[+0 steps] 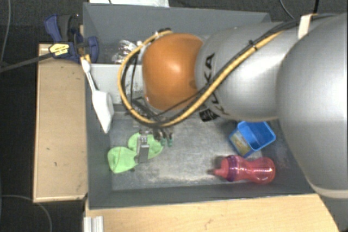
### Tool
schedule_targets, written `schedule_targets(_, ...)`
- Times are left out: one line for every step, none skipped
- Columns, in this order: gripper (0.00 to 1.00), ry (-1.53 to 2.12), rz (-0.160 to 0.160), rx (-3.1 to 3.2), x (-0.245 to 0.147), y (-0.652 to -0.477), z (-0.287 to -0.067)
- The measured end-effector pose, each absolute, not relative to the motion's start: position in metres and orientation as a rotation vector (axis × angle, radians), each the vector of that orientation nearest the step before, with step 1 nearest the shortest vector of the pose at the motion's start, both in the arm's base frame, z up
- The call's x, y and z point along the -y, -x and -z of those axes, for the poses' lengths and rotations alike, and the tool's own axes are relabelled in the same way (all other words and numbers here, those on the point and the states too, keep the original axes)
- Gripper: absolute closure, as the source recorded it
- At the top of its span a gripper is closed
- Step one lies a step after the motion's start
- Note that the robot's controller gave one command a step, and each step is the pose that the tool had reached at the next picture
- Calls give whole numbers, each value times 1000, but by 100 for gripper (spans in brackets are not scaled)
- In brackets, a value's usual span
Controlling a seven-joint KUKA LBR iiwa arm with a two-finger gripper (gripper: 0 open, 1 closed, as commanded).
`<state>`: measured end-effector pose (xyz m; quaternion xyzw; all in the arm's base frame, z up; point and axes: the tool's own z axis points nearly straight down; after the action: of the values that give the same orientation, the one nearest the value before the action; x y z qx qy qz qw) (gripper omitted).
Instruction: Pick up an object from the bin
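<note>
My gripper (pixel 143 150) reaches down from under the arm's orange cover into the front left part of the bin. It is right on top of a crumpled light green soft thing (pixel 122 160), which lies on the bin floor and spreads out to the gripper's left. The gripper's tip touches or presses the right part of this green thing. Much of the gripper is hidden by the cover and cables.
A pink bottle (pixel 246 169) lies on its side at the front right. Just behind it sits a small blue box (pixel 254 136). A white scoop-like tool (pixel 101 105) leans on the left wall. A clear shiny thing (pixel 123 51) lies at the back left. The arm covers the bin's back right part.
</note>
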<state>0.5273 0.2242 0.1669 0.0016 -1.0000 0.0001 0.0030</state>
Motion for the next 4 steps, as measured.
schedule_targets(0, 4, 3, 3144, -223, -529, -172)
schedule_targets(0, -204, 3, 3139, -226, -521, -120)
schedule_targets(0, -272, -1, 3126, -235, -510, -67)
schedule_targets(0, -323, 3, 3129, -233, -518, -71)
